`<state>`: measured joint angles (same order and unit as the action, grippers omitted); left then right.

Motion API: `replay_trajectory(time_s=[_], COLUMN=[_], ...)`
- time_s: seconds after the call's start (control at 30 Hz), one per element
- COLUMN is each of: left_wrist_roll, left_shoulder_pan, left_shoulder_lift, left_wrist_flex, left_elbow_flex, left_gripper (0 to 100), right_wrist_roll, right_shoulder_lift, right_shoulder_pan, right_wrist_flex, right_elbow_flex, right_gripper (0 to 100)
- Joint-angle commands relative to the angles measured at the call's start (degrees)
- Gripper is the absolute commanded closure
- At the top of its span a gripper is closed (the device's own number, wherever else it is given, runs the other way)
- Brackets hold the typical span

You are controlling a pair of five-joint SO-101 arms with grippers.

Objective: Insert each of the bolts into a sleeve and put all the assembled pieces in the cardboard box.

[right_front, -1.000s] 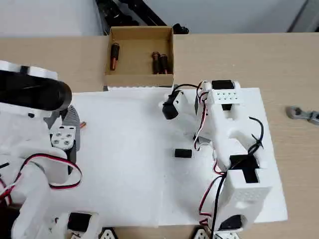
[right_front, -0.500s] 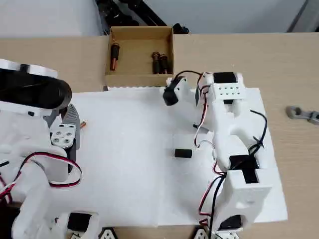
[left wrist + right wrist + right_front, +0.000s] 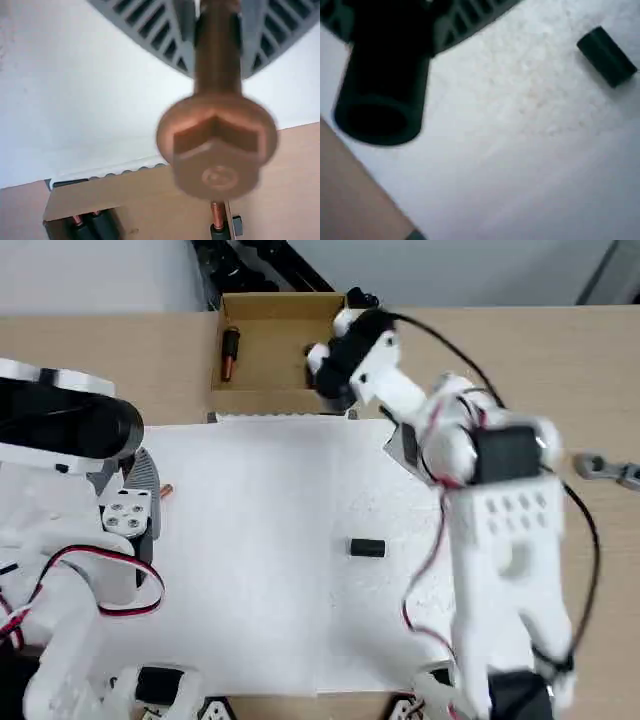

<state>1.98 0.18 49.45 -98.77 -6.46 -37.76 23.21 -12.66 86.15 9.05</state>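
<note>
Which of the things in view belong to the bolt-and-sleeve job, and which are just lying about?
Job in hand: held bolt, held sleeve, loose sleeve, assembled pieces, cardboard box.
Lying about: metal tool on the bare table, off the white foam sheet.

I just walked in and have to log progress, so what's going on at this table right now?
It's a bolt-and-sleeve assembly job, partway through. The left gripper holds a copper-coloured hex-head bolt in its jaws above the white foam sheet. The right gripper has its jaws shut on a black cylindrical sleeve. A second black sleeve lies loose on the sheet. The open cardboard box at the far side already holds assembled bolt-and-sleeve pieces.
</note>
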Motion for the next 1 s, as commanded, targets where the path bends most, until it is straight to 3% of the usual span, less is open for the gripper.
replay_trajectory(time_s=[0.0, 0.43, 0.67, 0.83, 0.97], left_wrist_roll=[0.18, 0.18, 0.09, -0.18, -0.35], left_shoulder_pan=[-0.18, -0.09, 0.26, 0.26, 0.35], left_shoulder_lift=[0.00, 0.09, 0.09, 0.09, -0.18], left_wrist_flex=[1.67, 1.67, 1.67, 2.99, 7.21], left_elbow_flex=[-0.31, -0.31, -0.31, -0.22, -0.13], left_gripper=[99, 99, 99, 99, 99], right_wrist_roll=[10.81, 48.26, 49.32, 49.32, 49.32], right_shoulder_lift=[7.87, 21.67, 36.79, 50.15, 59.56], right_shoulder_pan=[-0.22, -0.66, -7.69, -15.08, -16.04], right_wrist_flex=[-0.75, 8.48, -1.45, -16.66, -30.99], right_elbow_flex=[2.99, -2.64, -16.35, -33.49, -53.01], right_gripper=[99.6, 99.5, 99.6, 99.6, 99.7])
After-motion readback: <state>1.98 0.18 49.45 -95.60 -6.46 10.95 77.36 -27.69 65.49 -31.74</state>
